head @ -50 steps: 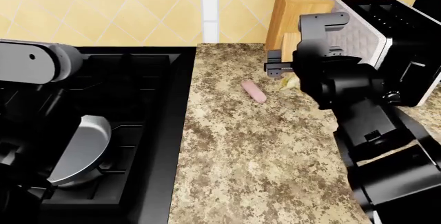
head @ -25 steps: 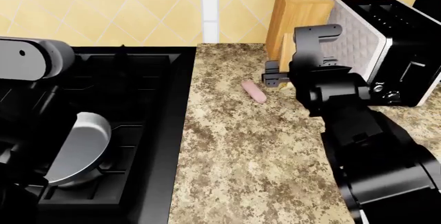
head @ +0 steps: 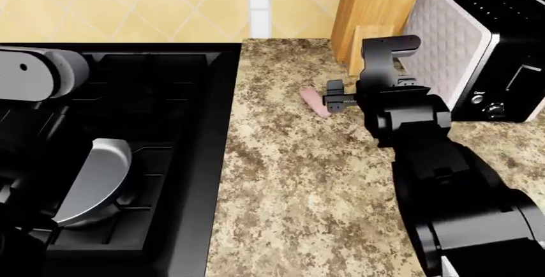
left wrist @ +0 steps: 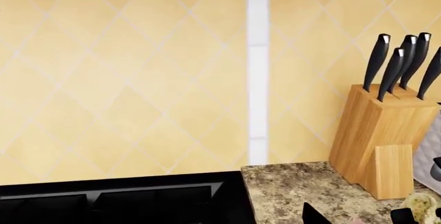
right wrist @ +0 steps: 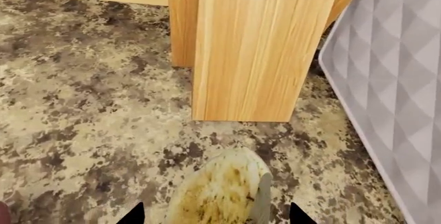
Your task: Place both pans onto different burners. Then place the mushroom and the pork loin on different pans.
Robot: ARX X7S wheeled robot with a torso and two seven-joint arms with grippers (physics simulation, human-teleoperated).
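In the right wrist view the mottled cream mushroom [right wrist: 219, 190] lies on the granite counter. My right gripper [right wrist: 215, 214] is open, with one fingertip on each side of the mushroom. In the head view my right arm hides the mushroom, and the right gripper [head: 335, 98] hangs just right of the pink pork loin [head: 312, 101]. A glossy grey pan [head: 96, 181] rests on the front grate of the black stove [head: 183, 79], partly covered by my left arm. The other pan is out of view. My left gripper [left wrist: 220, 220] is open and raised over the stove's back edge, with one fingertip [left wrist: 313, 214] showing.
A wooden knife block [head: 374, 9] stands against the tiled wall, right behind the mushroom. A quilted silver and black toaster [head: 485, 41] sits to its right, close beside my right arm. Speckled countertop [head: 298, 213] stretches toward the front.
My right gripper has come down and shifted left, so the arm now covers the mushroom that showed a second ago. The head view has tilted slightly. The pan and left arm have hardly moved.
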